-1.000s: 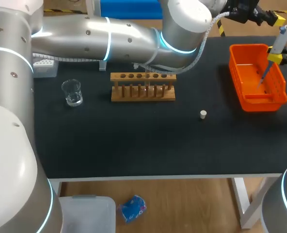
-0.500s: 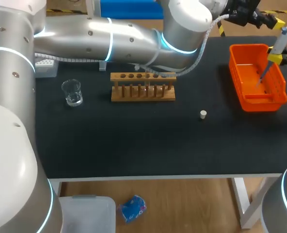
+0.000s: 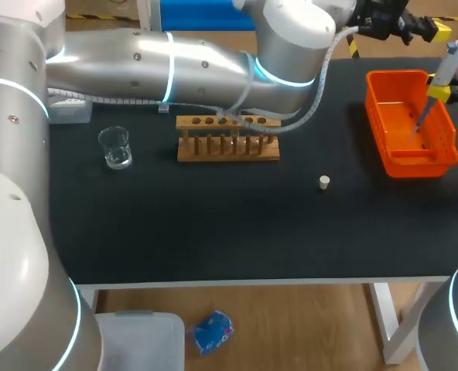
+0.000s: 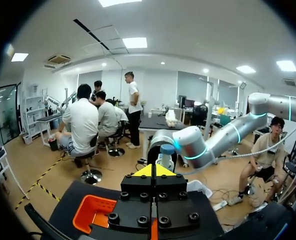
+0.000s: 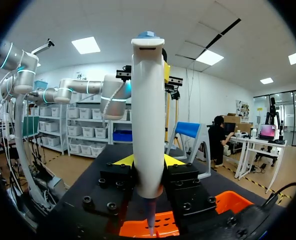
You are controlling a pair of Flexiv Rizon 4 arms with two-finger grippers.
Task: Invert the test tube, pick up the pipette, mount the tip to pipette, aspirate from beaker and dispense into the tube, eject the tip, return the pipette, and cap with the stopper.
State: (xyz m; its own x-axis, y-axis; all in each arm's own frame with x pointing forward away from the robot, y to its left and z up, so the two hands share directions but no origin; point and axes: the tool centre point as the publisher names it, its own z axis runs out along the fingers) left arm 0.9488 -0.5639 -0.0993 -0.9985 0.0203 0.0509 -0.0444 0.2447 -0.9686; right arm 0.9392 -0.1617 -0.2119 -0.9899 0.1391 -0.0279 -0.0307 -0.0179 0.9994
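My right gripper point(image 3: 439, 93) is shut on the white pipette point(image 3: 453, 60) at the table's far right. The pipette is held upright, and its thin tip point(image 3: 420, 120) points down into the orange basket point(image 3: 391, 158). In the right wrist view the pipette point(image 5: 148, 115) stands between the yellow fingertips of that gripper point(image 5: 148, 161). My left gripper point(image 3: 436, 31) hangs shut and empty just left of the pipette's top; its view shows the joined tips point(image 4: 154, 171) facing the pipette's blue cap point(image 4: 166, 150). On the mat sit a wooden rack point(image 3: 227, 139), a glass beaker point(image 3: 115, 147) and a white stopper point(image 3: 324, 182).
My left arm point(image 3: 175, 62) spans the back of the table from left to right, passing just behind the rack. A tip box point(image 3: 68, 112) peeks out under it at the far left. The orange basket fills the right end of the mat.
My left arm has shifted slightly to the left, its gripper with it. The right gripper and the pipette have stayed where they were.
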